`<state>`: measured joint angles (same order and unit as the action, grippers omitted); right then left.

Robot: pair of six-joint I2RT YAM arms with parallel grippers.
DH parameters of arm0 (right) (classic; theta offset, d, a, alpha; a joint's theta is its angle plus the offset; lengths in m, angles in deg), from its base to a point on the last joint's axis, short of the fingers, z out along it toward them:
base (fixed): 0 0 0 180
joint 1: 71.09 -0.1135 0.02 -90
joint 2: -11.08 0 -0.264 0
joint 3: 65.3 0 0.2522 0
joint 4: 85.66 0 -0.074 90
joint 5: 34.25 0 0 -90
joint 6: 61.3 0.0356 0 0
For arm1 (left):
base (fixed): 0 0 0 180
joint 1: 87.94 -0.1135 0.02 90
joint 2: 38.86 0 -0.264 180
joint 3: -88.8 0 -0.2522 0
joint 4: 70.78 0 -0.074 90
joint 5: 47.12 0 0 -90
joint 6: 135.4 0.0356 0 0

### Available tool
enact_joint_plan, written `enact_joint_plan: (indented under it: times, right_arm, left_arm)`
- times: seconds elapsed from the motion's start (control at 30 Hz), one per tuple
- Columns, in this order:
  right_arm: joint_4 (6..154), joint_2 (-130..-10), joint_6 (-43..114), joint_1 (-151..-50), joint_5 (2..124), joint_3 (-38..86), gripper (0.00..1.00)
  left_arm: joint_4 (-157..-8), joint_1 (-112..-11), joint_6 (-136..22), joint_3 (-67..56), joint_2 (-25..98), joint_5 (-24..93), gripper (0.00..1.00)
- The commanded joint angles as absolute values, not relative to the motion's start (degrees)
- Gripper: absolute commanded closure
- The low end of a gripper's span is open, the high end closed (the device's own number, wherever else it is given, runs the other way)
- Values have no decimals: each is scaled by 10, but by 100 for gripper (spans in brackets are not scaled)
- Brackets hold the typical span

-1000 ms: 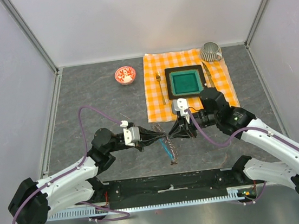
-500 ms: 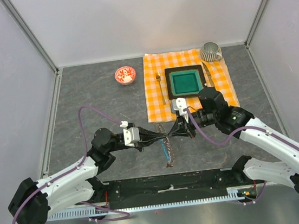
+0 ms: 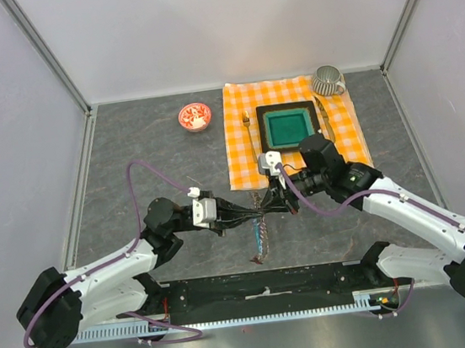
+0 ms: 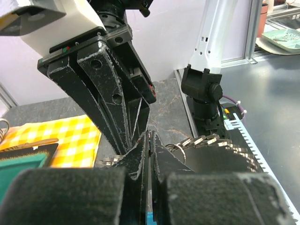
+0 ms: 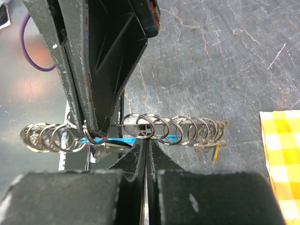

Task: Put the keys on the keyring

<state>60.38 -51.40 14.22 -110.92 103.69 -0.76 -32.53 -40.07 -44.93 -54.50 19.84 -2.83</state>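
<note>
The keyring (image 3: 260, 237), a row of small metal rings on a thin wire with a cyan strip (image 5: 123, 139), hangs between both grippers above the grey tabletop. My left gripper (image 3: 256, 214) is shut on it, with the cyan piece (image 4: 151, 218) showing between its fingers. From the right, my right gripper (image 3: 272, 206) meets it tip to tip. It is shut on one of the middle rings (image 5: 146, 127). A yellow tag (image 5: 215, 152) hangs at the far end of the rings. The keys themselves are too small to make out.
An orange checked cloth (image 3: 242, 151) lies behind the grippers with a green dish (image 3: 287, 127), a fork (image 3: 249, 135), a knife (image 3: 322, 114) and a ribbed cup (image 3: 328, 81). A red-and-white bowl (image 3: 194, 117) stands at the back left.
My right gripper has closed on a ring and moved a little left and back. The left gripper stays shut, and the hanging keyring has shifted slightly left with them.
</note>
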Motion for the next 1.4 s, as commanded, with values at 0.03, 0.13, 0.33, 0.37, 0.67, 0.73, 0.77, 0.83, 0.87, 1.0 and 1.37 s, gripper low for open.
enact_joint_plan:
  times: [0.03, 0.13, 0.33, 0.37, 0.67, 0.73, 0.77, 0.83, 0.87, 1.0, 1.37]
  right_arm:
    - [635, -512, 158, -1107, 1039, 15, 100]
    - [631, -478, 163, -1107, 985, 3, 94]
    - [631, -406, 163, -1106, 881, -14, 79]
    - [635, -391, 162, -1106, 878, -18, 78]
    - [728, -359, 177, -1105, 956, -56, 65]
    - [733, -368, 177, -1106, 971, -56, 63]
    - [735, -372, 179, -1106, 986, -57, 62]
    - [744, -379, 184, -1107, 998, -61, 61]
    - [748, -380, 185, -1106, 1000, -64, 60]
    - [779, -382, 197, -1106, 1008, -76, 60]
    - [835, -410, 221, -1106, 1050, -85, 64]
  left_arm:
    - [-249, -400, -469, -525, 199, -32, 98]
    - [-257, -400, -460, -534, 192, -4, 98]
    - [-286, -400, -431, -548, 170, 49, 98]
    - [-279, -400, -431, -551, 170, 54, 98]
    - [-243, -400, -448, -565, 172, 72, 98]
    - [-239, -400, -449, -567, 169, 78, 98]
    - [-239, -400, -449, -567, 166, 78, 98]
    - [-232, -400, -449, -569, 165, 84, 98]
    - [-228, -400, -450, -570, 163, 86, 98]
    - [-221, -400, -463, -572, 163, 86, 98]
    - [-191, -400, -483, -574, 171, 80, 98]
